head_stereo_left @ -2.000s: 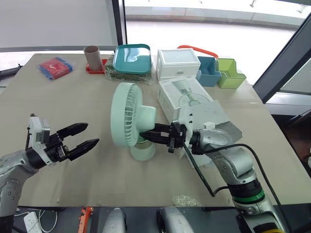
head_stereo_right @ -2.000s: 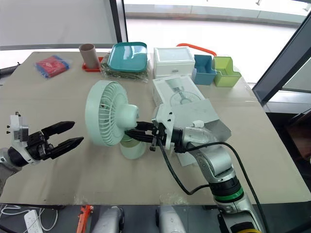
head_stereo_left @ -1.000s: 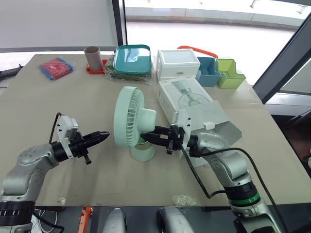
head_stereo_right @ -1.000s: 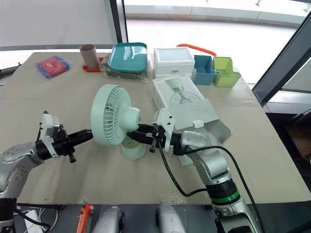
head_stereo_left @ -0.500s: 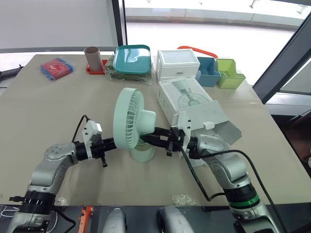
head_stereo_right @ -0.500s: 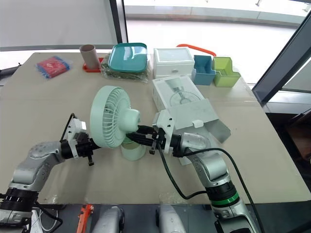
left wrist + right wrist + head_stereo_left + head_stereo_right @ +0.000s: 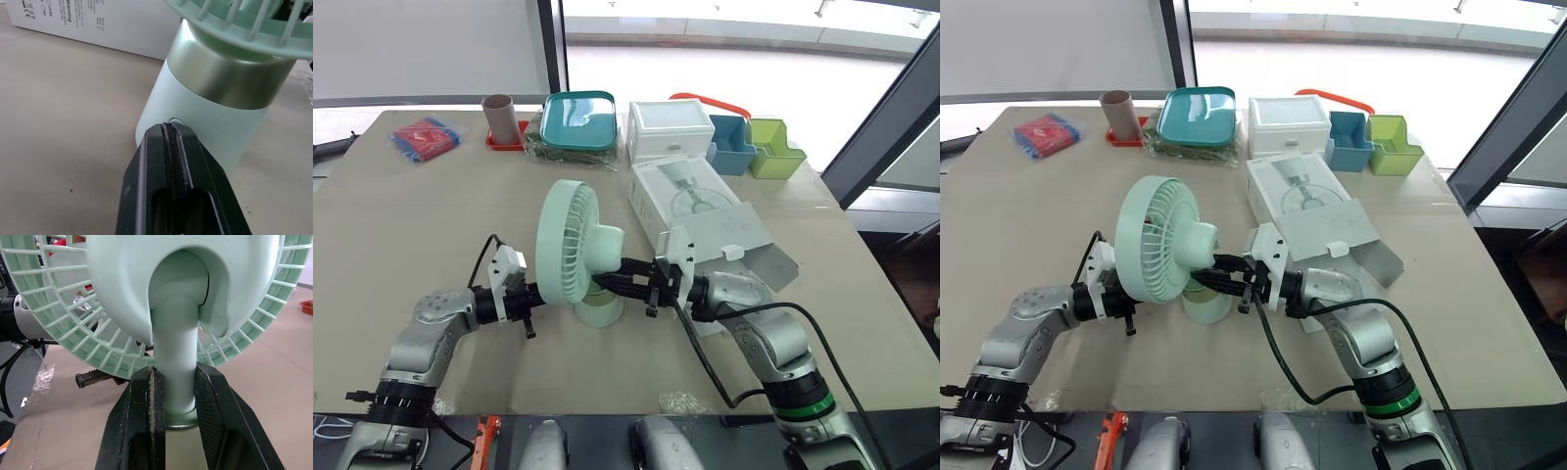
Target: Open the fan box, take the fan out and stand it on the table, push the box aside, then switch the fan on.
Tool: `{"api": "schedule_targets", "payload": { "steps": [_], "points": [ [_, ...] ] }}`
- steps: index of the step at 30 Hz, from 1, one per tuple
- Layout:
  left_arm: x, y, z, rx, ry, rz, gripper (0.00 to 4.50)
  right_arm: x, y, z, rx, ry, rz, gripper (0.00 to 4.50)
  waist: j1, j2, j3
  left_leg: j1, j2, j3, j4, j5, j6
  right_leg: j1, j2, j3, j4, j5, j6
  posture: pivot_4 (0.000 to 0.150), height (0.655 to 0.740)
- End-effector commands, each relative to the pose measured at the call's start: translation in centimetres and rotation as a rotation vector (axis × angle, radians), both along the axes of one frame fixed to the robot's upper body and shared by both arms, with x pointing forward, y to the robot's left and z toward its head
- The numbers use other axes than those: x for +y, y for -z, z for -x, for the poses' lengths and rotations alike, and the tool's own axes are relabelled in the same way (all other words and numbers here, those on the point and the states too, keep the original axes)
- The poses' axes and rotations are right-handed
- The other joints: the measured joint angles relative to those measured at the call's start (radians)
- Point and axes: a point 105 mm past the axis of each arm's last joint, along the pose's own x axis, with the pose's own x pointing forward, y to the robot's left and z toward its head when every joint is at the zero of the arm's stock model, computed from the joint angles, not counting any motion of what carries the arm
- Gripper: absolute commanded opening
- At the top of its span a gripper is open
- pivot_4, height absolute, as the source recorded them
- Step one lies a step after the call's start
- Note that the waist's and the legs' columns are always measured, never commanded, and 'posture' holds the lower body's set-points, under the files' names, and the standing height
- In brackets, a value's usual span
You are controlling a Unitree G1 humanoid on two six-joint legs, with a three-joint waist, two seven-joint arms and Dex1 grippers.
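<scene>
Two grippers meet at the fan (image 7: 570,245), which stands upright on the table (image 7: 431,225) just beside the open box (image 7: 705,211). Right gripper (image 7: 178,377) clamped on its neck. Left gripper (image 7: 169,129) fingers together, tips at the base button (image 7: 175,120).

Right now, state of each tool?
Left tool: shut, empty, tip at the fan base.
Right tool: shut on the fan's neck.

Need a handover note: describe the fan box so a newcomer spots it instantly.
On the table, look just right of the mint fan standing mid-table. The fan box lies flat there, its near end flap open. Unlike the plain white bin behind it, its top bears a printed fan picture.
</scene>
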Motion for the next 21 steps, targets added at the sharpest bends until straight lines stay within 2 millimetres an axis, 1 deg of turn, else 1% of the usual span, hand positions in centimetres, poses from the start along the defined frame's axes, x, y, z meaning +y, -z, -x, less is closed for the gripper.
{"api": "schedule_targets", "payload": {
  "steps": [1,7,21],
  "points": [
    [-0.3,-0.7,0.0,-0.033,0.017,0.001,0.04,0.7,-1.9,0.9,-0.081,-0.047,-0.032,0.62,0.0,0.0,0.0,0.0,0.0,0.0,0.0,0.0,0.0,0.0,0.0,0.0,0.0,0.0,0.0,0.15,0.74],
    [-0.4,-0.5,0.2,-0.022,0.031,-0.005,0.04,0.8,-1.8,1.0,-0.078,-0.051,-0.033,0.62,0.0,0.0,0.0,0.0,0.0,0.0,0.0,0.0,0.0,0.0,0.0,0.0,0.0,0.0,0.0,0.15,0.74],
    [-1.4,0.0,0.7,0.001,0.082,-0.009,0.04,0.9,-1.8,1.1,-0.075,-0.046,-0.038,0.62,0.001,0.0,0.0,0.0,0.0,0.0,0.0,0.0,0.0,0.0,0.0,0.0,0.0,0.0,0.0,0.15,0.74]
  ]
}}
